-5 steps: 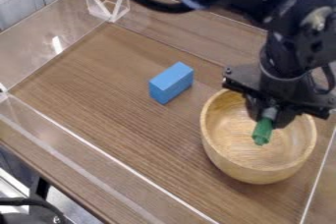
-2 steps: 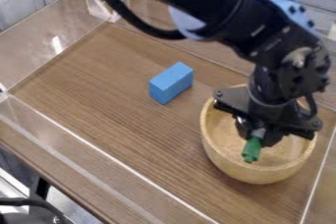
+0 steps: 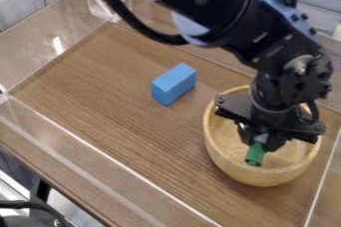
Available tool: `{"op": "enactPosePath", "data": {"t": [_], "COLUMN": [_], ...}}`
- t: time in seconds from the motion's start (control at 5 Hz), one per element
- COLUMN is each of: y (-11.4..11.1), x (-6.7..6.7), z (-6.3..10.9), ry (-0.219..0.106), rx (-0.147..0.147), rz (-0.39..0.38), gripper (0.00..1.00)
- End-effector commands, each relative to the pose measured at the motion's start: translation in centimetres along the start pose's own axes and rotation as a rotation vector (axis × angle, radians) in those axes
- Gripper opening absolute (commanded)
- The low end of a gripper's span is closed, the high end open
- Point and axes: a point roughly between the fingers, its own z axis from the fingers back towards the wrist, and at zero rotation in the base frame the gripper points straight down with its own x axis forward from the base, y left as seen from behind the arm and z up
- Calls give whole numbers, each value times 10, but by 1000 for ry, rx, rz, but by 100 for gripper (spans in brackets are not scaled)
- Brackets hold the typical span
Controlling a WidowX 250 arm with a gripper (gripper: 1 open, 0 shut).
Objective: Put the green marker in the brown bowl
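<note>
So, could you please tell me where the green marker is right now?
In the camera view it is at lower right, the green marker held by the shut tool, its tip down inside the brown bowl, right of the blue block.

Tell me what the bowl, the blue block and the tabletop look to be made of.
The brown bowl: probably wood, pale tan with faint grain on its thick rim, matte. The blue block: uniform flat blue with clean edges, maybe foam, plastic or painted wood; the picture leaves it open. The tabletop: brown wood-grain streaks with a soft sheen, either wood or laminate.
</note>
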Motion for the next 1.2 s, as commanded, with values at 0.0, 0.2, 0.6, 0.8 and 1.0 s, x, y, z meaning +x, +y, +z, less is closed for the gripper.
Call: {"op": "enactPosePath", "data": {"t": [0.0, 0.2, 0.6, 0.8, 1.0], "y": [-3, -3, -1, 0, 1], "x": [5, 5, 12, 16, 22], "z": [5, 5, 14, 22, 32], "ry": [-19, -10, 0, 6, 11], "rx": [-15, -13, -13, -15, -22], "rz": [9, 15, 31, 38, 45], "gripper": [100, 100, 100, 100, 100]}}
